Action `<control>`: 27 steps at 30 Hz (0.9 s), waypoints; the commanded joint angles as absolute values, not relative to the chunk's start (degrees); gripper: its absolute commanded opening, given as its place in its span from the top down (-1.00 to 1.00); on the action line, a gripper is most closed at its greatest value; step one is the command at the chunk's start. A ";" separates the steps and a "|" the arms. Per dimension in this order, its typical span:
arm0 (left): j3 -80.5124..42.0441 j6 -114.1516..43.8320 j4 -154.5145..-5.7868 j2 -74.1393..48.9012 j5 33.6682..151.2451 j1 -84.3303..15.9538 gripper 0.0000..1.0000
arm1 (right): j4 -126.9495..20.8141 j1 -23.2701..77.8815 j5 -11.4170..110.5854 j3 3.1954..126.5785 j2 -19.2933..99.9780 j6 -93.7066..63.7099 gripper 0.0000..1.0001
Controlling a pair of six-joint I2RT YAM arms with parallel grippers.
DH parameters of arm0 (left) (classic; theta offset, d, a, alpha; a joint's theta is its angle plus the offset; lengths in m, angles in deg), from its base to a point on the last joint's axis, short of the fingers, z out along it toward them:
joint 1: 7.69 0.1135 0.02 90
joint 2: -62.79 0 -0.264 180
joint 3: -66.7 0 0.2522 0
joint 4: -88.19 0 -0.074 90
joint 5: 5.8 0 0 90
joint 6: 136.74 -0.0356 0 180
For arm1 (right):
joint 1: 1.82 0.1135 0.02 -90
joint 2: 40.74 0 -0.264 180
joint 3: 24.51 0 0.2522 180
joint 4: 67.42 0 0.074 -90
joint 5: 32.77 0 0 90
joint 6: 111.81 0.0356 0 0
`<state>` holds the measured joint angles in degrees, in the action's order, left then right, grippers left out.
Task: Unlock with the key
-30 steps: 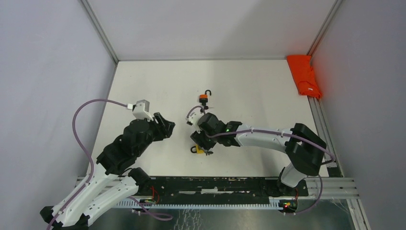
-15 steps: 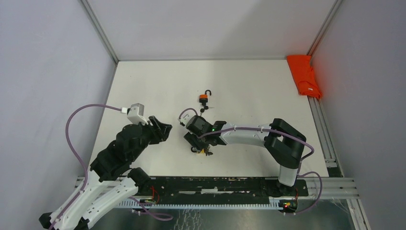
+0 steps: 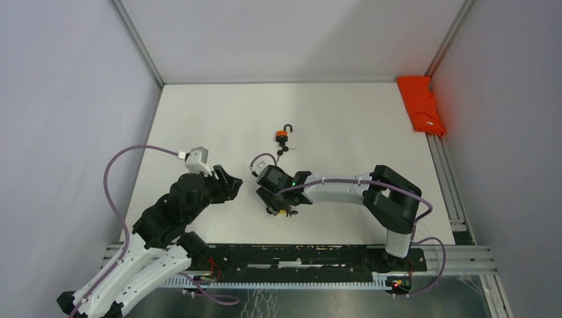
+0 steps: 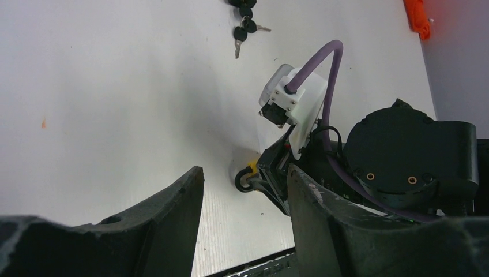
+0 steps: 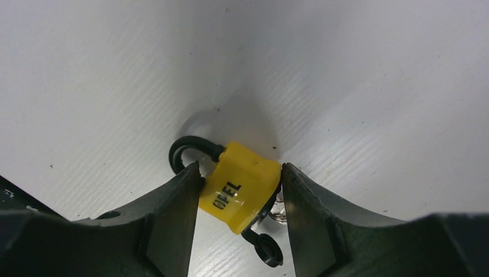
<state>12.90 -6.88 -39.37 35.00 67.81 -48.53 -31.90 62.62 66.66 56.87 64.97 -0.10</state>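
Right tool (image 5: 239, 176) is closed on the yellow padlock (image 5: 242, 187), one finger against each side of its body. The padlock lies on the tabletop (image 5: 346, 86), black-headed key (image 5: 266, 251) at its lower end. Left tool (image 4: 243, 173) hangs partly open, holding nothing.

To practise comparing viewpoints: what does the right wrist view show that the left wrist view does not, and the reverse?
Right wrist only: the lettering on the yellow padlock, the right arm's jaws flanking it, and a black-headed key beneath it. Left wrist only: loose keys, the orange cloth and the right arm's purple cable. Both: the white table and the padlock's black shackle.
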 commanded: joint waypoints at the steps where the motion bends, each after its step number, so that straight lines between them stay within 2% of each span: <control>1: 13.94 -5.62 -42.77 34.76 69.60 -48.34 -0.22 | -27.04 63.48 68.28 54.98 66.85 3.59 -0.13; 2: 14.05 -5.49 -42.84 34.85 69.79 -48.36 -0.22 | -26.99 63.48 68.49 54.79 67.05 4.14 -0.09; 11: 17.01 -4.67 -45.25 34.95 71.99 -48.31 -0.22 | -26.66 63.44 71.68 53.05 64.58 5.59 0.70; 16: 19.44 -4.07 -49.39 33.04 75.24 -48.31 -0.20 | -27.30 63.27 76.22 49.90 59.26 6.92 1.00; 27: 22.40 -6.98 -65.98 29.64 88.38 -48.34 -0.17 | -39.34 62.95 79.06 37.40 40.86 5.78 1.00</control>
